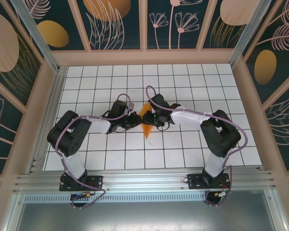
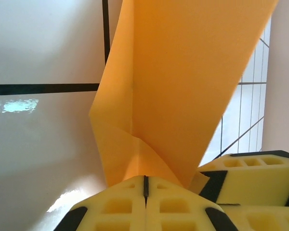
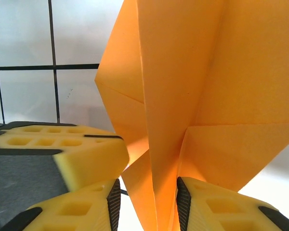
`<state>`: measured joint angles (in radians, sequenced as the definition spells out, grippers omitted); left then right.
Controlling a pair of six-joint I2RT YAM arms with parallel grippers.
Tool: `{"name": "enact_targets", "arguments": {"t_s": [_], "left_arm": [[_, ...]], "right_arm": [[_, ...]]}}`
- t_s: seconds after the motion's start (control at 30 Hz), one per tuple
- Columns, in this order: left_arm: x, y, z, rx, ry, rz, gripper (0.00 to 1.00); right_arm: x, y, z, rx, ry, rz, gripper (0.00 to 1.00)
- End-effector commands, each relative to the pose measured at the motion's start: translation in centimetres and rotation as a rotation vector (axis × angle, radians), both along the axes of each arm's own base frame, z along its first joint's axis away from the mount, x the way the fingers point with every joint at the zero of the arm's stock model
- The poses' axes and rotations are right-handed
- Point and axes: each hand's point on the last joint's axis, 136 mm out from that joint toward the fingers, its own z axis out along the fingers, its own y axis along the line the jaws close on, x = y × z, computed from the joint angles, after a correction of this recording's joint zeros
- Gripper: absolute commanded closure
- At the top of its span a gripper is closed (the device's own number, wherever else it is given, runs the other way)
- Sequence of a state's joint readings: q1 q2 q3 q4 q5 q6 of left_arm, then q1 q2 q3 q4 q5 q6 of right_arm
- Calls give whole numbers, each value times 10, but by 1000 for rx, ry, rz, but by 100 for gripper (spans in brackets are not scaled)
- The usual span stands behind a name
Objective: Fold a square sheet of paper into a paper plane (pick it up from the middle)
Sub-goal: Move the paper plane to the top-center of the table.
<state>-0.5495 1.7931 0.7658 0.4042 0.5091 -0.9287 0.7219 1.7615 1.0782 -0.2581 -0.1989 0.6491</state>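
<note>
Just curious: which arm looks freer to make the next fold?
Probably the right: the right fingers stand apart around the orange paper, while the left fingers pinch it shut.

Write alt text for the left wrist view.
Creased orange paper rises from between the shut yellow pads of the left tool, close to the lens. Another yellow foam pad sits at lower right; white tiled table lies behind.

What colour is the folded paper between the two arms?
Plain orange paper, with no print; it shows clearest in the right wrist view.
</note>
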Motion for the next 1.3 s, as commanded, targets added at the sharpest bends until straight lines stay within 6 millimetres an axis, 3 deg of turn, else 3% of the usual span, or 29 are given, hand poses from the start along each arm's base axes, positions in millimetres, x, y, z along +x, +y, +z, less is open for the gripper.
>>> {"name": "enact_targets", "arguments": {"t_s": [0.0, 0.23, 0.4, 0.8, 1.03, 1.27], "left_arm": [[7, 6, 35, -33, -78, 8, 100], [23, 49, 42, 141, -136, 146, 97], [28, 68, 41, 224, -152, 209, 96], [30, 85, 31, 266, -136, 254, 96], [29, 96, 28, 278, -129, 280, 97], [29, 97, 27, 277, -128, 278, 97]], "right_arm": [[1, 0, -5, -41, -12, 13, 59], [3, 1, -5, -82, -5, -24, 50], [6, -6, -9, -123, 28, -103, 54], [5, -6, -17, -259, 39, -173, 59], [5, -5, -24, -319, 43, -195, 75], [7, -6, -23, -352, 22, -200, 74]]}}
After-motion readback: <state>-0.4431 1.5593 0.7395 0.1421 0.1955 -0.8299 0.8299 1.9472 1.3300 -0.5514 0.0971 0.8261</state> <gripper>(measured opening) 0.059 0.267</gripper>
